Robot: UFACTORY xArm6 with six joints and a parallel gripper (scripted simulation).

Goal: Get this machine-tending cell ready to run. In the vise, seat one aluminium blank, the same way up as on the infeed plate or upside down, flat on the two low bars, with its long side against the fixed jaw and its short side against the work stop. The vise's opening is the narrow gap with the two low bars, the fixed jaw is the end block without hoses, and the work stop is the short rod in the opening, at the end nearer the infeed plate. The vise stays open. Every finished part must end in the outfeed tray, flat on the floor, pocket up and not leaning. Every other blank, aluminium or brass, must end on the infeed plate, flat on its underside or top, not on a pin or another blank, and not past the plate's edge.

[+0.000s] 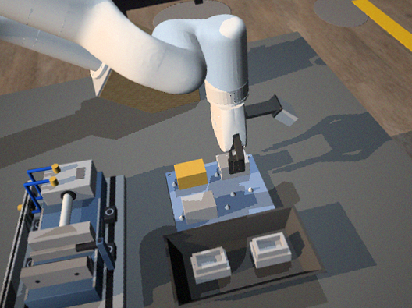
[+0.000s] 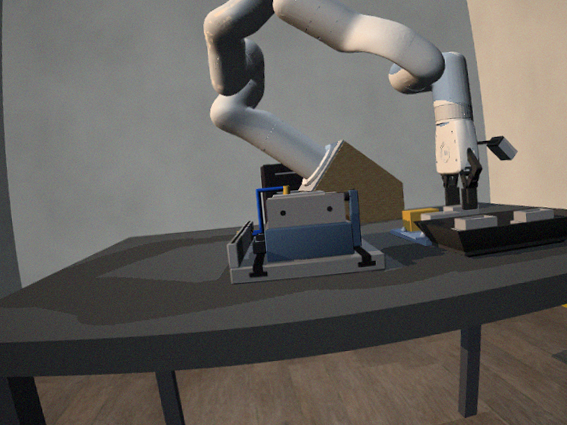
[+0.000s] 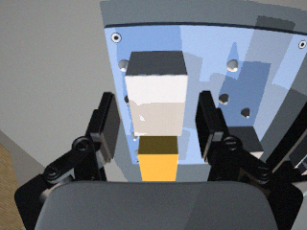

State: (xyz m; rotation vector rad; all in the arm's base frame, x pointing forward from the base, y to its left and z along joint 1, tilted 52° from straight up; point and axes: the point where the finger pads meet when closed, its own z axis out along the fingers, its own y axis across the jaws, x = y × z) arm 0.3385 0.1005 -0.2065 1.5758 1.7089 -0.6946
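My gripper [image 1: 236, 159] is open and lowered over an aluminium blank [image 1: 227, 164] at the far right corner of the blue infeed plate [image 1: 220, 192]. In the wrist view the blank [image 3: 156, 99] lies between my fingers with a gap on each side. A brass blank [image 1: 190, 173] lies at the plate's far left and a second aluminium blank [image 1: 199, 206] at its near left. The vise [image 1: 58, 246] stands to the left, its opening [image 1: 55, 253] empty, with the work stop [image 1: 86, 246] and the fixed jaw [image 1: 56, 273]. Two finished parts [image 1: 209, 265] [image 1: 270, 249] lie pocket up in the outfeed tray [image 1: 241, 252].
Small pins [image 1: 232, 194] stick up from the infeed plate around the blanks. Blue hoses [image 1: 33, 184] rise at the vise's far end. The tray's raised walls border the plate's near edge. A brown wedge block [image 2: 361, 182] sits at my arm's base.
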